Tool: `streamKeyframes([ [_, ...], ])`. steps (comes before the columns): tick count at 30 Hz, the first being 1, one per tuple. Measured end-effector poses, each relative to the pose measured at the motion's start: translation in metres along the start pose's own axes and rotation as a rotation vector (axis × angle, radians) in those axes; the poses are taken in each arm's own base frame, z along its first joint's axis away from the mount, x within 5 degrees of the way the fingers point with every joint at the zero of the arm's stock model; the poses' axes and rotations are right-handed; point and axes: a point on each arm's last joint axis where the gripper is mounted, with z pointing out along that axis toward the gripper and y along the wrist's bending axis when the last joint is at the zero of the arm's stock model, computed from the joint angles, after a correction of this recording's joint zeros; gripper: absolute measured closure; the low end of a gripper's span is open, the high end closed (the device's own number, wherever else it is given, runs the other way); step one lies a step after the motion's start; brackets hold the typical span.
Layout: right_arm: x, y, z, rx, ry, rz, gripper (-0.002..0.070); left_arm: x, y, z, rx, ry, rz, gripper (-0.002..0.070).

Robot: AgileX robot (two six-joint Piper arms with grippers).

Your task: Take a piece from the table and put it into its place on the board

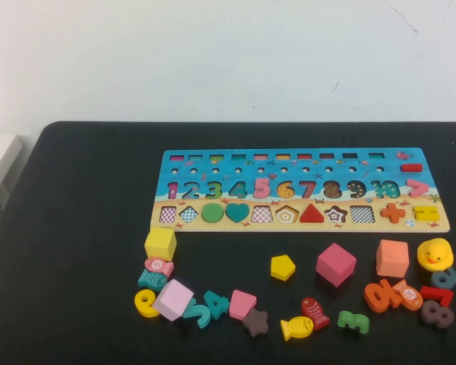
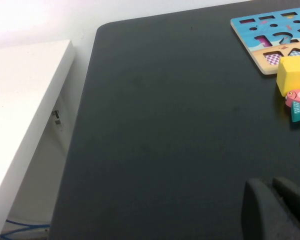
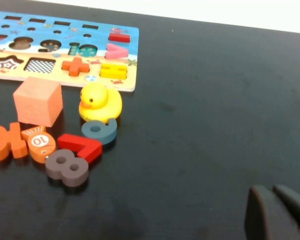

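High view: neither arm in sight; yellow pentagon piece (image 1: 283, 267) lies loose on the black tabletop (image 1: 76, 251), near of the board (image 1: 296, 189), almost straight below its pentagon recess (image 1: 287, 215), which sits between a checkered square recess and the red triangle (image 1: 311, 214). Pink cube (image 1: 336, 264) just right of the piece. Left wrist view: left claw (image 2: 277, 210) fully closed, empty, high over bare tabletop well left of the yellow cube (image 2: 293, 75). Right wrist view: right claw (image 3: 280, 212) near the right edge, apart from the duck (image 3: 100, 102); its opening cannot be told. Likely risks: thin piece slipping from the grasp, nudging the cube, seating rotated.
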Motion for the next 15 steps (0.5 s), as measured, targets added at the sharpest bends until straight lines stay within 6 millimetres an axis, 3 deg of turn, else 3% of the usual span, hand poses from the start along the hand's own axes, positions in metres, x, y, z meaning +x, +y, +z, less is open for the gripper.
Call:
streamKeyframes([
  [5, -0.001, 0.001, 0.0, -0.015, -0.007, 0.036, 0.0658, 0.0, 0.0, 0.0, -0.002, 0.0, 0.004, 0.0676],
  [9, -0.002, 0.007, 0.0, -0.078, -0.011, 0.186, 0.0658, -0.002, -0.001, 0.0, 0.01, -0.027, -0.068, 0.0676],
  [11, -0.003, 0.012, -0.001, -0.141, -0.013, 0.358, 0.0658, -0.004, -0.005, 0.0, 0.066, -0.043, -0.331, 0.0676],
  [12, -0.007, 0.019, -0.002, -0.231, -0.011, 0.617, 0.0657, -0.008, -0.01, -0.001, 0.135, -0.055, -0.648, 0.0676],
  [13, -0.009, 0.022, -0.003, -0.263, -0.01, 0.707, 0.0658, -0.01, -0.012, -0.001, 0.17, -0.057, -0.799, 0.0676],
  [15, -0.012, 0.024, -0.004, -0.315, -0.015, 0.846, 0.0658, -0.013, -0.014, -0.002, 0.213, -0.061, -0.966, 0.0676],
])
